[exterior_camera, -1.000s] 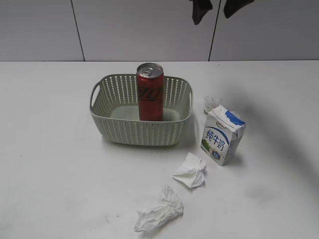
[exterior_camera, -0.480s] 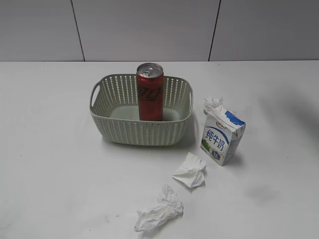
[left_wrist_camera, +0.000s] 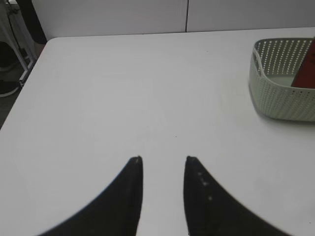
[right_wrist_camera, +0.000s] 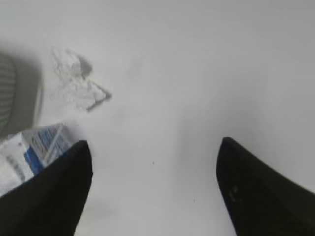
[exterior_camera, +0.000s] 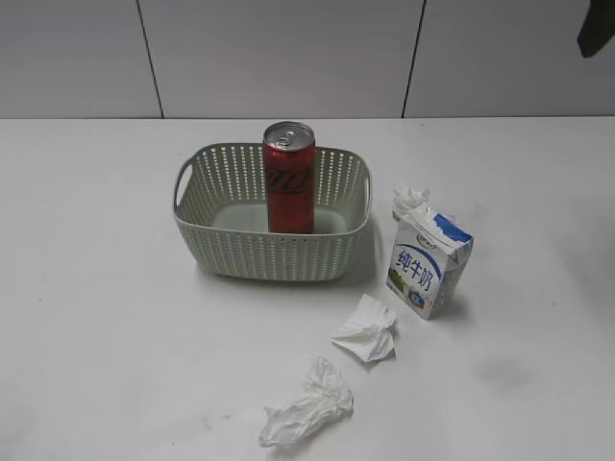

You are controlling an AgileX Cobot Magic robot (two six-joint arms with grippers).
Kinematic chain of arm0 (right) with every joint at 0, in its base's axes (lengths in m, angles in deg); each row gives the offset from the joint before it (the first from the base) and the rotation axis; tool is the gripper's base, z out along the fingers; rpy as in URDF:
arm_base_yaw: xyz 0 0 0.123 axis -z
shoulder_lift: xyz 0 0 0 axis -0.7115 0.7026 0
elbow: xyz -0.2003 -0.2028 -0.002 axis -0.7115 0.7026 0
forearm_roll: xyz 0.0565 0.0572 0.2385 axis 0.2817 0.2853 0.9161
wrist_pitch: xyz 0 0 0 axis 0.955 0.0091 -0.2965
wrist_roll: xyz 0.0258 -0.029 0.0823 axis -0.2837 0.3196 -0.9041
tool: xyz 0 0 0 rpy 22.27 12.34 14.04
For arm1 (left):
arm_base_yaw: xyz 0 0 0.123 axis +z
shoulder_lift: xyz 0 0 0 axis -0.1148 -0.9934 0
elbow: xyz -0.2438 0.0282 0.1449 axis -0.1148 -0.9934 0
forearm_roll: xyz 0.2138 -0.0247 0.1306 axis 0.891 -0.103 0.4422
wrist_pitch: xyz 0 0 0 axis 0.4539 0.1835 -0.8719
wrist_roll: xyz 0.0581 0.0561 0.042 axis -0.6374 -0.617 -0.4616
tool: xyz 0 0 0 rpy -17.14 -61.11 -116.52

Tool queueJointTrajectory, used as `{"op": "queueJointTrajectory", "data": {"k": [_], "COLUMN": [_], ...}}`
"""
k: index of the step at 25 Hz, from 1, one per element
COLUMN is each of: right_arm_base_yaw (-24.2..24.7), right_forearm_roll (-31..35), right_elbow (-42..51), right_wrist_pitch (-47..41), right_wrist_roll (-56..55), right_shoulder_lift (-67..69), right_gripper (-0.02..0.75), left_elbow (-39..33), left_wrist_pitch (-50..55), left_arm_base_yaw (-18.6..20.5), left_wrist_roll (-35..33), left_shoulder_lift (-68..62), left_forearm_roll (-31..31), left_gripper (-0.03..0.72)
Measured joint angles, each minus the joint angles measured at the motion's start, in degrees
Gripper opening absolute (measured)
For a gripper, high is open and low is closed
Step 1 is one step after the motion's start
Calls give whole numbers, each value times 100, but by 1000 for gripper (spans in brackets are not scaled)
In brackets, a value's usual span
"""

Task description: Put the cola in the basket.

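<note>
The cola (exterior_camera: 289,178), a tall red can with a silver top, stands upright inside the pale green basket (exterior_camera: 272,255), nearer its front wall. No gripper touches it. A sliver of the can (left_wrist_camera: 307,69) and the basket (left_wrist_camera: 280,101) show at the right edge of the left wrist view. My left gripper (left_wrist_camera: 164,160) is open and empty, low over bare table far left of the basket. My right gripper (right_wrist_camera: 153,145) is wide open and empty above the table right of the milk carton. Only a dark part of the right arm (exterior_camera: 596,29) shows in the exterior view.
A white-and-blue milk carton (exterior_camera: 429,261) stands right of the basket, also in the right wrist view (right_wrist_camera: 29,152). Crumpled tissues lie behind the carton (exterior_camera: 409,199), in front of the basket (exterior_camera: 368,329) and nearer the front edge (exterior_camera: 306,405). The table's left edge (left_wrist_camera: 24,83) shows.
The right gripper, seen above and behind the basket a second ago, has moved off to the upper right corner. The cola, basket and carton have not moved.
</note>
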Motion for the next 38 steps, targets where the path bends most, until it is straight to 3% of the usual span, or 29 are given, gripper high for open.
{"op": "queueJointTrajectory", "data": {"k": [20,38], "right_arm_base_yaw": [0,0], "right_forearm_roll": [44,67], "right_elbow": [5019,6909], "right_wrist_pitch": [1073,980], "right_wrist_roll": [83,-8], "right_shoulder_lift": [-3431,-6134], "right_gripper": [593,592], "left_elbow": [0,0], "left_wrist_pitch": [0,0], "left_arm_base_yaw": [0,0], "left_wrist_roll": [0,0], "left_shoulder_lift": [0,0], "left_forearm_roll": [0,-5], "left_gripper": [229,228]}}
